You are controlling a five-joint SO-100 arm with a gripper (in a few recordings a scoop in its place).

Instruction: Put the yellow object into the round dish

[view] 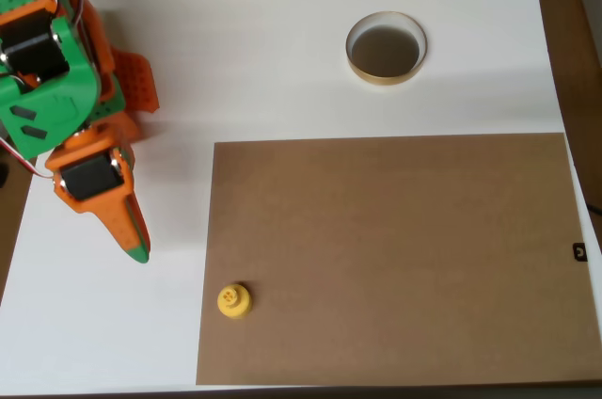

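Observation:
The yellow object (233,300) is a small bright yellow piece with a knob on top. It stands at the lower left edge of the brown board (395,258). The round dish (386,47), tan-rimmed with a grey inside, sits on the white table beyond the board's far edge and holds nothing. My gripper (137,248), orange with a green tip, hangs over the white table at the left. Its jaws are together in a single point with nothing between them. It is up and to the left of the yellow object and far from the dish.
The green and orange arm (47,88) takes up the upper left corner. The white table (235,41) ends at a dark floor strip along the right side. A small black clip (579,251) sits at the board's right edge.

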